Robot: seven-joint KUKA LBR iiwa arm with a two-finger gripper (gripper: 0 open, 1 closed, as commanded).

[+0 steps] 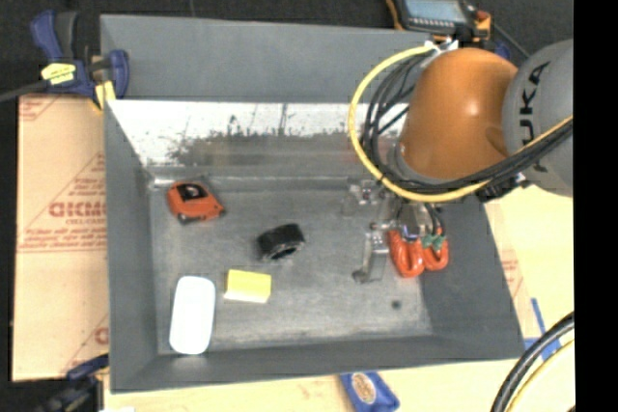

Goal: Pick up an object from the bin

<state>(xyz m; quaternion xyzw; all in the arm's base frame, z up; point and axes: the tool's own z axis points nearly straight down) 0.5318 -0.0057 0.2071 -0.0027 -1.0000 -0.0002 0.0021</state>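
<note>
Camera view: gripper (384,256) hanging low over right part of bin (290,63) floor; how far open, cannot tell. Red-orange looped hoses on it, toward right wall. Black ring (281,241), yellow block (248,286), white oblong (192,314) lying well apart, leftward.

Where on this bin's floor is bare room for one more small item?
Free: the floor between the black ring and the end effector; the front strip right of the yellow block; the back strip right of the orange toy car. Crowded: front left, around the white oblong, and beside the end effector, by the red-orange hoses.
</note>
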